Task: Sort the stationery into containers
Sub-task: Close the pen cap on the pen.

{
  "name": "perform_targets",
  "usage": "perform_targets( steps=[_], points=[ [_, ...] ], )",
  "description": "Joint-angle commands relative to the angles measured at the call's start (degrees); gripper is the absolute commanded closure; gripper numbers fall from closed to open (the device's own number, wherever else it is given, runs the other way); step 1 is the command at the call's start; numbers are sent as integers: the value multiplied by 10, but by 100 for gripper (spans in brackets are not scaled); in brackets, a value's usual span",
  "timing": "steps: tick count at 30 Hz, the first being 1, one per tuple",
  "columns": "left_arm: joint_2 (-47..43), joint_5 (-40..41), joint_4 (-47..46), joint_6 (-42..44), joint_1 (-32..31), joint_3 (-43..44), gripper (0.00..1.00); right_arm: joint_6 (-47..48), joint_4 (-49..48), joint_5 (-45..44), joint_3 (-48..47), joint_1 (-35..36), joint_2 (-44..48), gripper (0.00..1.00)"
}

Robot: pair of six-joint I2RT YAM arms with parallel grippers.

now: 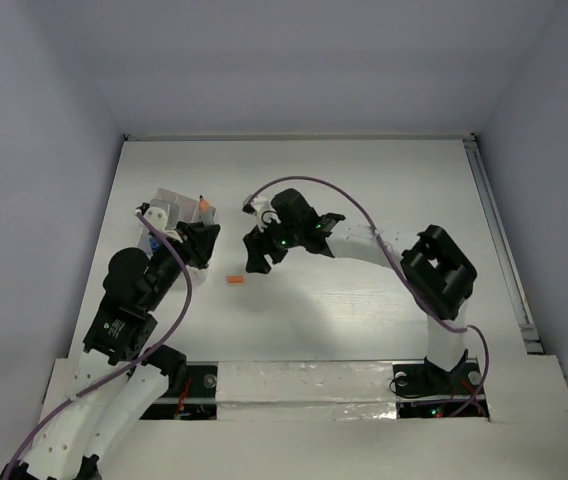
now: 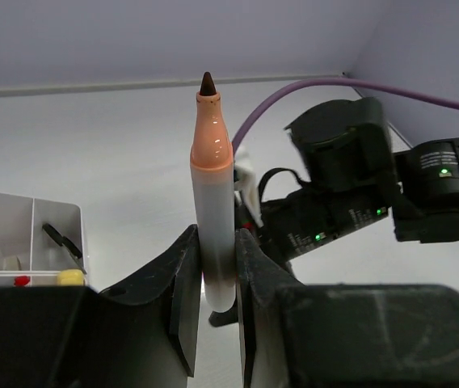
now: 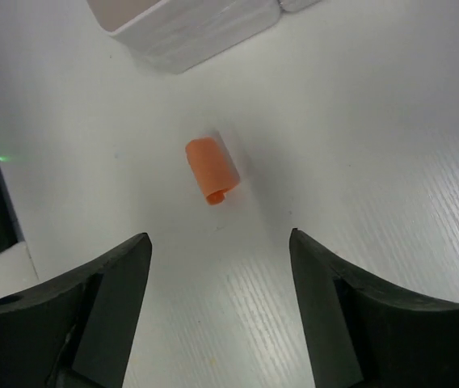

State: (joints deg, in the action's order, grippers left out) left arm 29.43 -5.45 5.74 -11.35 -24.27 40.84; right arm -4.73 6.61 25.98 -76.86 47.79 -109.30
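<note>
There is a big white table [image 1: 364,190] with pale walls around it. Two robot arms sit at its near edge. The left arm [image 1: 124,300] bends up toward the far left part of the table. The right arm [image 1: 444,270] reaches across to the middle. A white box [image 1: 169,205] with thin walls inside stands on the far left of the table, just beside the left arm's tip. The left gripper [image 2: 217,267] is squeezed tight on a marker pen [image 2: 213,202], holding it by its lower end. The pen stands straight up. It has a pale grey body, an orange neck and a dark tip with no cap on. The right gripper [image 3: 221,250] hangs low over the table with its two black fingers spread wide and nothing between them. A little orange cap [image 3: 211,170] lies on its side on the table, a bit past those fingers and near the box, touching neither. In the box there is a small yellow bit [image 2: 70,277], a red bit [image 2: 22,280] and a thin black thing [image 2: 60,241].
</note>
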Motion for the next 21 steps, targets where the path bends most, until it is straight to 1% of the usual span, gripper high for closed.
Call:
perform_targets(
  steps=[1, 3, 5, 7, 12, 17, 20, 21],
  points=[
    [-10, 6, -20, 5, 5, 16, 100, 112, 83, -6, -93, 35, -36, 23],
    [-14, 6, -20, 5, 5, 16, 100, 152, 124, -25, -126, 46, -69, 22],
    [-17, 7, -20, 5, 5, 16, 100, 171, 145, -61, -168, 63, -111, 22],
    [-20, 7, -20, 5, 5, 16, 100, 197, 181, -90, -196, 74, -134, 21],
    [-18, 5, -20, 6, 5, 16, 100, 229, 226, -122, -263, 99, -188, 21],
    [-19, 4, -20, 5, 5, 16, 100, 251, 253, -183, -308, 121, -230, 22],
    [-17, 2, -20, 5, 5, 16, 100, 262, 264, -205, -324, 128, -247, 29],
    [-17, 3, -19, 5, 5, 16, 100, 264, 267, -209, -326, 128, -250, 33]
  ],
)
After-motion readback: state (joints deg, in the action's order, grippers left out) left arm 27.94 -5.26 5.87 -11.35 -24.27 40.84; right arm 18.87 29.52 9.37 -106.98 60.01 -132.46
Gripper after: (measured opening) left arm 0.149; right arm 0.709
